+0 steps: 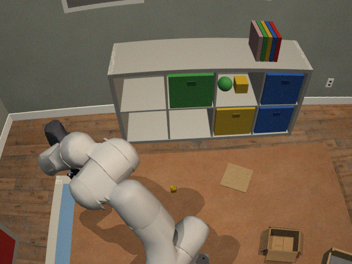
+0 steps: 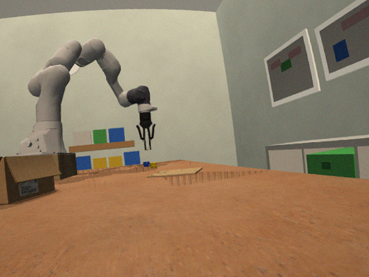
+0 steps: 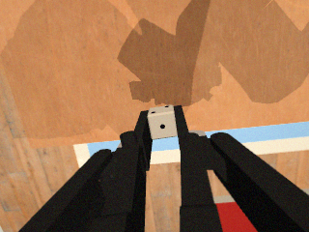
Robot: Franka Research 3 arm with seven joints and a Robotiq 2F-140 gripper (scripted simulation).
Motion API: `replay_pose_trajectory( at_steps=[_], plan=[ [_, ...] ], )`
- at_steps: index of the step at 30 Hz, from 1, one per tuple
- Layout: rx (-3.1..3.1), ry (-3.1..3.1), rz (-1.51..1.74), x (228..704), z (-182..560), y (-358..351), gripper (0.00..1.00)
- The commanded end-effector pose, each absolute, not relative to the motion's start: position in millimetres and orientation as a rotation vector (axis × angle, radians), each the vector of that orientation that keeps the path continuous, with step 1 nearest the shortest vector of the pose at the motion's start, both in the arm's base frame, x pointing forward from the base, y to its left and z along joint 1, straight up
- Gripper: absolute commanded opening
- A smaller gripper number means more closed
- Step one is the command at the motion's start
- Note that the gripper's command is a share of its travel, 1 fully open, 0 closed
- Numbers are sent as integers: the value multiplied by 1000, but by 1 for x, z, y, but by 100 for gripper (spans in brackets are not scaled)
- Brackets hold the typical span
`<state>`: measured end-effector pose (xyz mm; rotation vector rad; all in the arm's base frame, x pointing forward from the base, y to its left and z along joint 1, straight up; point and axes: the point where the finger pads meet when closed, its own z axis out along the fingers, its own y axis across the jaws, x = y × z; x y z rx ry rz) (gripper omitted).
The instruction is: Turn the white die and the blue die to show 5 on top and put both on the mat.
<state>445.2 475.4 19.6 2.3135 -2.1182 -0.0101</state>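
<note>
My gripper (image 2: 148, 147) (image 3: 162, 121) is shut on the white die (image 3: 162, 130) and holds it high above the table. The die's face toward the wrist camera shows one pip; a narrow strip of another face shows two dark pips. In the top view the fingertips are hidden by the arm. The yellow die (image 1: 173, 189) (image 2: 153, 165) sits on the table; its number is too small to read surely. The blue die (image 2: 146, 164) sits beside it in the exterior view and is hidden in the top view. The tan square mat (image 1: 236, 177) (image 2: 175, 172) lies flat, with no die on it.
An open cardboard box (image 1: 282, 256) (image 2: 29, 170) stands on the table, and part of another box (image 1: 341, 253) shows at the lower right. A white shelf unit (image 1: 181, 55) stands along the wall. The white-and-blue table edge (image 1: 64, 227) (image 3: 241, 137) lies below the gripper.
</note>
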Motion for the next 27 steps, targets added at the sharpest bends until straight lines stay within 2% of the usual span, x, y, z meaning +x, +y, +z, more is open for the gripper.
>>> replay_pose_trajectory(
  at_steps=[1,17,27],
  plan=[
    [2124,-2315,0,446,20,478,21],
    [1960,-2475,-14,447,20,479,21],
    [2065,-2606,-254,445,17,476,21]
  ],
)
